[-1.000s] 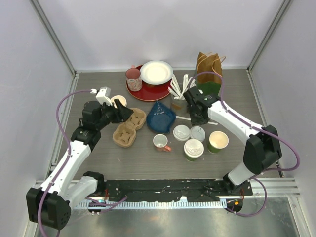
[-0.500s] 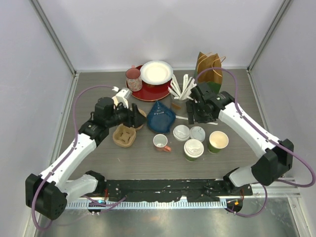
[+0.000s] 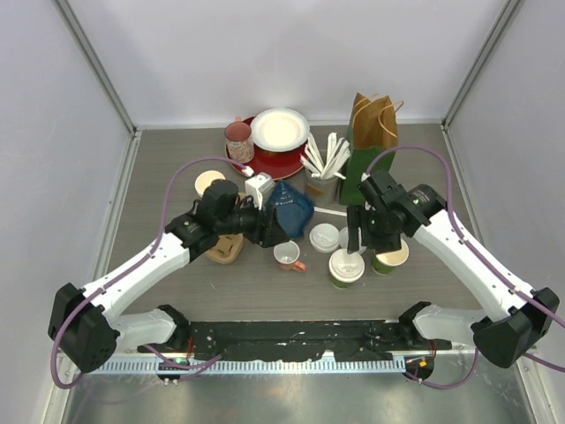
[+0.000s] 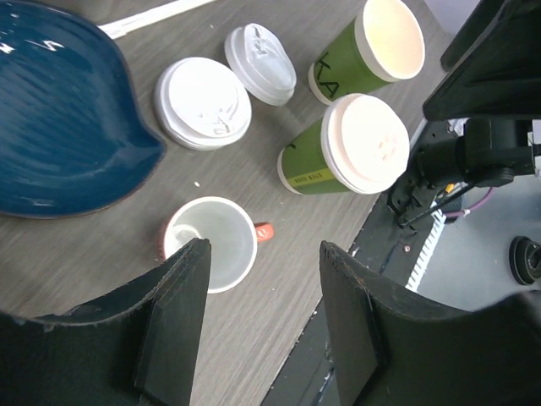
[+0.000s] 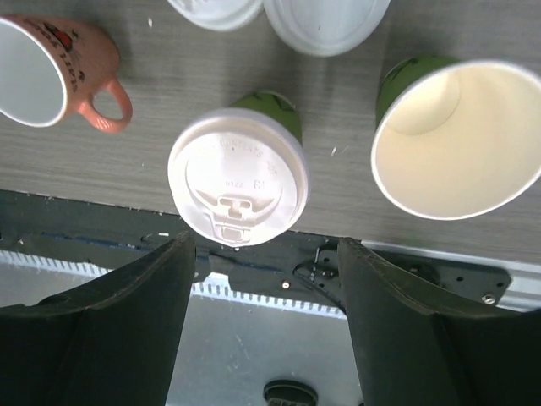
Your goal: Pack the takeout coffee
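Brown and moulded from pulp, the cup carrier (image 3: 222, 252) is lying well to the left of the lidded green cup (image 3: 346, 267), partly hidden under the left arm (image 3: 150, 261). That arm is reaching toward the lidded green cup from the left. Its jaws are standing apart, gripping nothing, and are hanging over the white mug with the pink handle (image 4: 211, 245). The mug is sitting upright on the counter (image 3: 168, 159), just left of the lidded green cup. A blue leaf-shaped dish (image 3: 290, 208) is lying behind the mug, up and to the left of the lidded green cup. Two loose white lids (image 4: 203, 103) are lying side by side just behind the lidded green cup; the left one may be a small stack, though the wrist view is not making that plain. The lidded green cup is standing upright near the front edge of the counter, its white sip lid sitting squarely on the rim. The right arm (image 3: 459, 247) is reaching in from the right, and its jaws are hanging above the lidded green cup, spread less wide than the lid, holding nothing. Just right of the lidded green cup, the open green cup (image 3: 389, 254) is standing upright with its cream inside showing, a narrow gap of counter between the two. A brown paper bag (image 3: 372, 119) is standing upright well behind the lidded green cup, a little to its right.
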`<control>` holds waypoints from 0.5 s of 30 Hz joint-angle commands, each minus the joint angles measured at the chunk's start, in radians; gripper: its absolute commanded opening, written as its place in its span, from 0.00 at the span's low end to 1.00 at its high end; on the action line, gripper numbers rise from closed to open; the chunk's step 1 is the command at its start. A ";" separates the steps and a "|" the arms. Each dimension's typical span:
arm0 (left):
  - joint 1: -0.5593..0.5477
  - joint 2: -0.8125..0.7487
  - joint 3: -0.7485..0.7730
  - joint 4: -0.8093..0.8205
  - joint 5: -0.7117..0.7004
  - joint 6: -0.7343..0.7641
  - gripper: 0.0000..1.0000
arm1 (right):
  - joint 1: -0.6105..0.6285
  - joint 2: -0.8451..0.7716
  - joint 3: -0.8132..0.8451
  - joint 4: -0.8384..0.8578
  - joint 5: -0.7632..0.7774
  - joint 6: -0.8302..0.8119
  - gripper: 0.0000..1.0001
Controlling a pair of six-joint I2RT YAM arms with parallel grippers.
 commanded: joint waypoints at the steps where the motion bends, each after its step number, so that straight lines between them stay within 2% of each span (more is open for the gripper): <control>1: -0.032 0.012 0.039 0.021 0.022 -0.035 0.58 | 0.015 -0.033 -0.095 0.063 -0.107 0.068 0.72; 11: -0.046 0.014 0.053 0.024 0.013 -0.036 0.57 | 0.025 -0.016 -0.219 0.156 -0.146 0.042 0.60; 15: -0.046 0.015 0.053 0.024 0.008 -0.035 0.57 | 0.034 -0.020 -0.248 0.195 -0.166 0.036 0.59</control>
